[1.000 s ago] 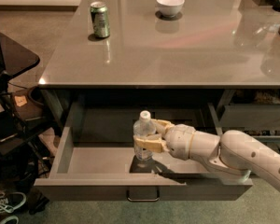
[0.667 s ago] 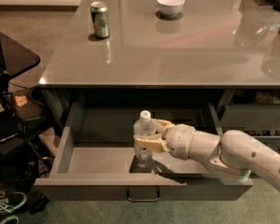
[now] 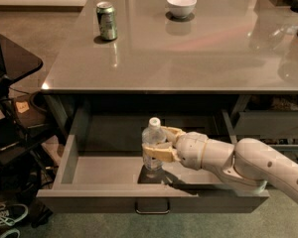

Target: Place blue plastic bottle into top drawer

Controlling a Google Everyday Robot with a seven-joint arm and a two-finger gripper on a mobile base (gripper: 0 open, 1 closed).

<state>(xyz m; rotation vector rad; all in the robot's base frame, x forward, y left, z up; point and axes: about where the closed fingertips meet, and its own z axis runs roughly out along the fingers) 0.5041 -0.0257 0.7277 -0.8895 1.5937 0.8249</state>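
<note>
Counter: fills the upper frame and carries a can at upper left and a bowl at upper centre. Neither is involved.

Drawer: pulled fully out below the counter edge, lower centre of frame, its handle at the bottom.

Arm: enters from the lower right and reaches leftward over the drawer's right half.

Bottle: inside the drawer opening, centre of frame, long axis upright with the cap on top. The base sits at or just above the drawer floor; contact cannot be confirmed.

Pincer: opening around the bottle at mid-body, one finger in front and one behind, so the bottle sits directly between them.

Judgement: the placing step is nearly complete. What remains depends on the vertical gap from base to floor. The bottle is tall and slim, so a release from above the floor would risk it toppling.
</note>
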